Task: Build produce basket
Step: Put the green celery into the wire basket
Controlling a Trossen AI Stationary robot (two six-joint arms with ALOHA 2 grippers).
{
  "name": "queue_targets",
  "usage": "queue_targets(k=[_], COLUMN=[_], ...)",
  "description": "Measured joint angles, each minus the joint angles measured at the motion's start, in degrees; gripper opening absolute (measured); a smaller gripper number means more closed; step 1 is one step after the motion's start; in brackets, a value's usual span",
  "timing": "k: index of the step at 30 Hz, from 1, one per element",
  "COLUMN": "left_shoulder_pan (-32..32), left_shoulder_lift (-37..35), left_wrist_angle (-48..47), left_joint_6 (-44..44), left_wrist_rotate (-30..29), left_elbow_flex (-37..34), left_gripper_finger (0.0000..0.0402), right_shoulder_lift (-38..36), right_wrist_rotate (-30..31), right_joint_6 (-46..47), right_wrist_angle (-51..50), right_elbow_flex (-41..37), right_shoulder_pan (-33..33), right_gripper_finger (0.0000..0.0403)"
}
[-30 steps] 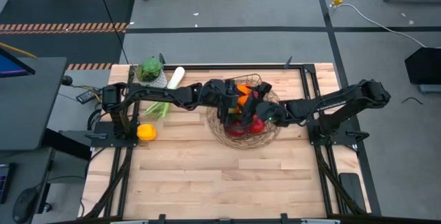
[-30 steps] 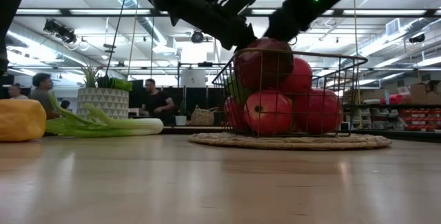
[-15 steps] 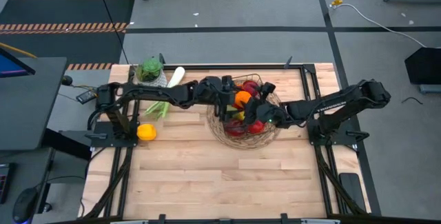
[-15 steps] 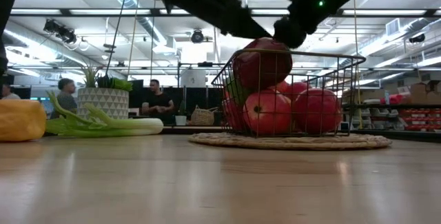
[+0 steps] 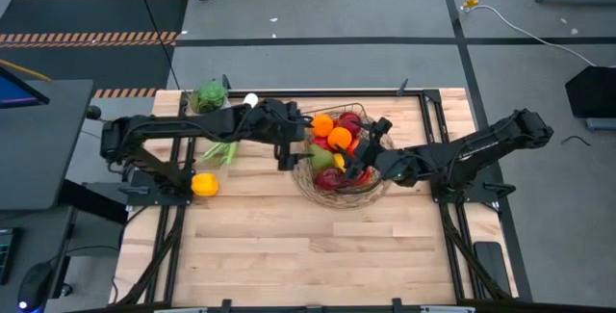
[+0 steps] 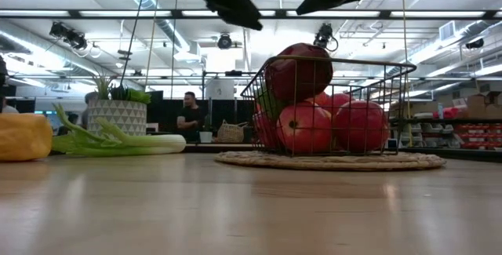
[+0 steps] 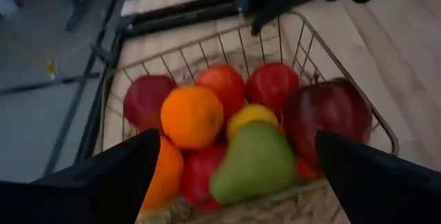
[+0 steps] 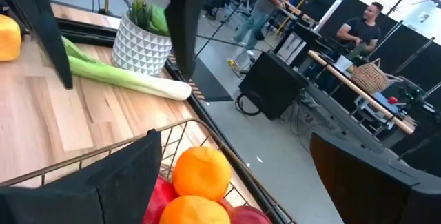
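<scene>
High view: the basket (image 5: 339, 190) sits in the middle of the wooden table (image 5: 289, 255), between the two arms
Basket fill: lots of produce is in it already, like the oranges (image 5: 339, 138), a green pear (image 7: 258, 160), a dark red apple (image 7: 329, 114) and a yellow fruit (image 7: 249, 115)
Low view: red apples (image 6: 306, 128) are piled up to the wire rim, and one sits on top
Left out: a yellow pepper or lemon (image 5: 204, 185) lies near the left arm's base, well apart from the basket
Also left out: the long leek (image 6: 125, 143) lies on the table beside the white plant pot (image 6: 116, 116)
Done so far: I think most of the job is done, maybe all but these two
Left gripper (image 5: 286, 149): it hangs just beside the basket on the leek side, fingers (image 7: 103, 176) spread wide, holding nothing
Right gripper (image 5: 358, 164): it is over the basket on its own side, fingers (image 8: 131, 169) spread wide too, nothing in them
Change: a second ago both grippers were bunched close together right over the fruit pile
Change now: the left arm has pulled back out of the basket toward the leek, and the right one has risen a little over the basket
Fruit: the oranges on top were partly hidden under the arms then, and now they show plainly
People: some stand far off in the room behind the table
</scene>
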Motion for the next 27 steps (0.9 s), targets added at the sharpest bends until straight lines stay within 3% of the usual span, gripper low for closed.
queue_targets(k=[6,8,15,18,27], left_shoulder_pan=[0.8,1.4,3.2,3.6,5.2], left_shoulder_lift=[-0.5,-0.5,-0.1,0.2,0.2], left_wrist_angle=[-7.1,-9.0,-20.0,-22.9,-17.3], left_joint_6=[-6.6,-10.0,-24.9,-29.8,-37.6], left_wrist_rotate=[-0.3,-3.0,-27.4,-33.6,-34.7], left_elbow_flex=[0.0,0.0,0.0,-0.7,-13.9], left_gripper_finger=[0.0394,0.0394,0.0394,0.0394,0.0394], right_shoulder_lift=[0.6,0.6,0.6,0.5,0.5], right_wrist_rotate=[-0.1,-0.1,0.0,0.0,0.0], right_joint_6=[-0.1,-0.3,-5.3,-8.0,-13.0], right_wrist_angle=[0.2,0.3,0.4,1.3,2.1], right_elbow_flex=[0.0,0.0,0.0,0.0,0.0], right_shoulder_pan=[-2.2,-3.1,-5.1,-5.7,-6.8], right_gripper_finger=[0.0374,0.0374,0.0374,0.0374,0.0374])
